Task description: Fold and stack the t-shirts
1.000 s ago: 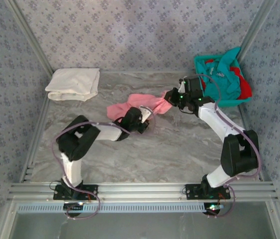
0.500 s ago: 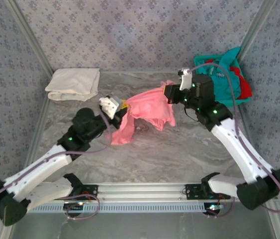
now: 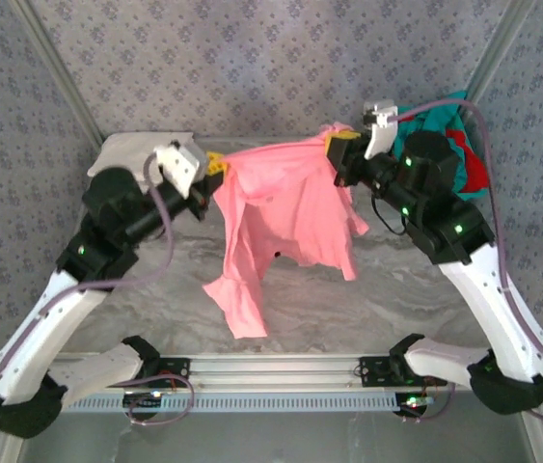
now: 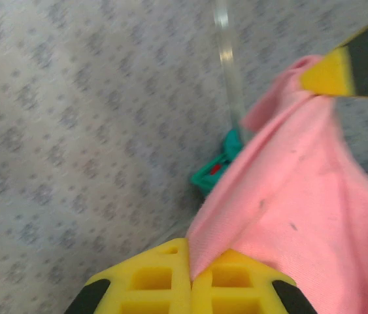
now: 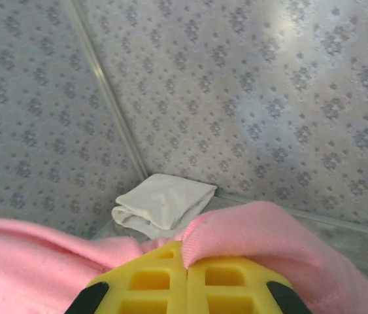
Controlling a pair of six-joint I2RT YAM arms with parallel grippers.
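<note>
Though limp, soft salmon-pink t-shirt [image 3: 290, 203]

At the bottom centre of the frame the left gripper [image 4: 190, 278] has its two yellow fingertips pressed together on an edge of the salmon-pink t-shirt [image 4: 301, 196]. The cloth rises from that pinch in a taut, creased sheet across the lower right and narrows toward the upper right, where its bunched top edge meets the yellow tip of the right gripper [image 4: 328, 72], black behind the pad. Behind the shirt's left edge, near mid-frame, a corner of the teal basket [image 4: 217, 167] shows a fleck of red, and a pale upright post [image 4: 226, 59] stands above it against the blurred grey patterned wall [image 4: 72, 131].
</note>
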